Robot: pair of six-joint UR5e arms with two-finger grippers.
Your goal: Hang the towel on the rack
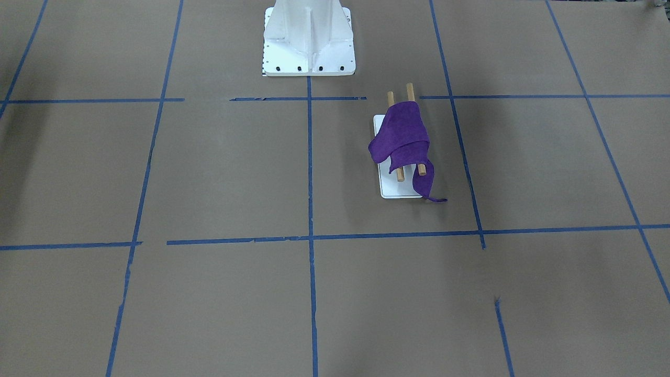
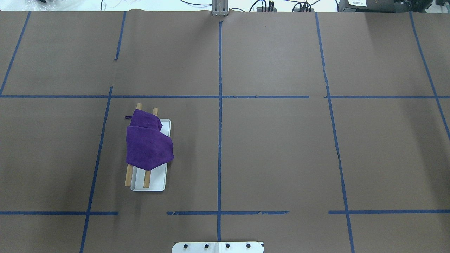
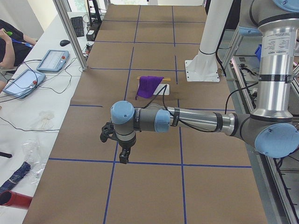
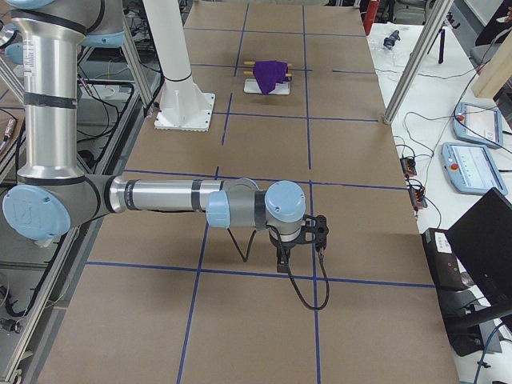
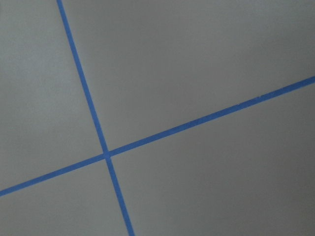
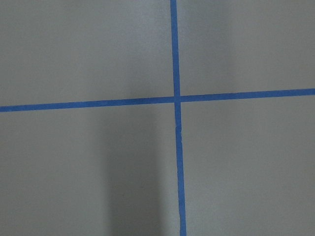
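Note:
A purple towel (image 1: 400, 136) lies draped over the two brown dowels of the rack, whose white base plate (image 1: 400, 189) sits on the brown table. One towel corner hangs down to the table beside the plate. Towel (image 2: 147, 144) and rack (image 2: 154, 184) show left of centre in the overhead view. My left gripper (image 3: 123, 156) shows only in the exterior left view, far from the towel (image 3: 148, 85), pointing down. My right gripper (image 4: 282, 258) shows only in the exterior right view, far from the towel (image 4: 270, 74). I cannot tell whether either is open or shut. Both wrist views show only table and blue tape.
The large white metal pedestal (image 1: 309, 47) with bolt holes stands near the rack, also in the overhead view (image 2: 218, 247). Blue tape lines grid the table. Tablets (image 3: 50, 60) and cables lie on the side bench, by an aluminium post (image 3: 70, 32).

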